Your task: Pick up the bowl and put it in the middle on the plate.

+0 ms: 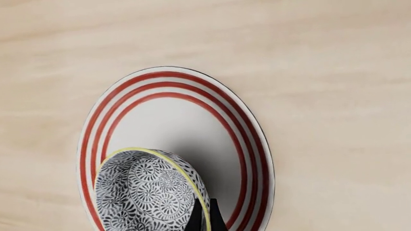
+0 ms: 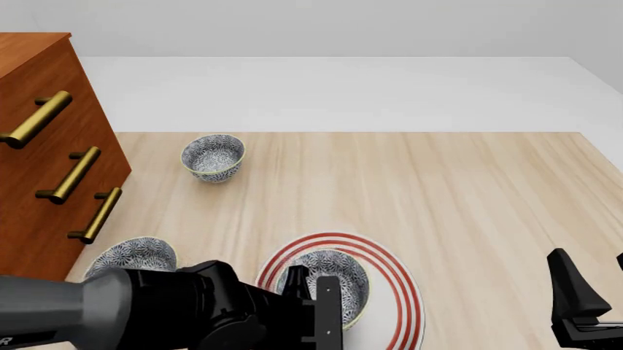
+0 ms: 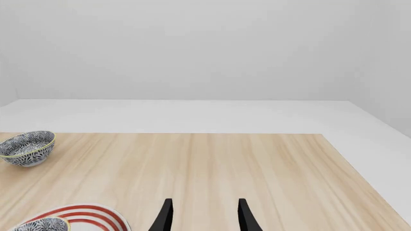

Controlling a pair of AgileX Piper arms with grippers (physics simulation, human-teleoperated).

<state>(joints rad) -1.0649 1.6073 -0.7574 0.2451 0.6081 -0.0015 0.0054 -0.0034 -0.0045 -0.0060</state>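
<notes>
The bowl (image 1: pixel 144 192), blue-grey floral with a thin yellow-green rim, hangs tilted over the near part of the plate (image 1: pixel 186 115), white with three red rings. My left gripper (image 1: pixel 205 211) is shut on the bowl's rim, one finger inside and one outside. In the front view the bowl (image 2: pixel 331 277) shows within the plate's (image 2: pixel 395 281) rings, partly covered by my left gripper (image 2: pixel 314 292). I cannot tell whether it touches the plate. My right gripper (image 2: pixel 594 273) stands open at the near right, nothing between its fingers (image 3: pixel 163 216).
Two more floral bowls stand on the table, one at the far left (image 2: pixel 213 155) and one at the near left (image 2: pixel 134 255). A wooden dresser (image 2: pixel 49 146) with brass handles fills the left side. The far bowl (image 3: pixel 27 147) also shows in the right wrist view.
</notes>
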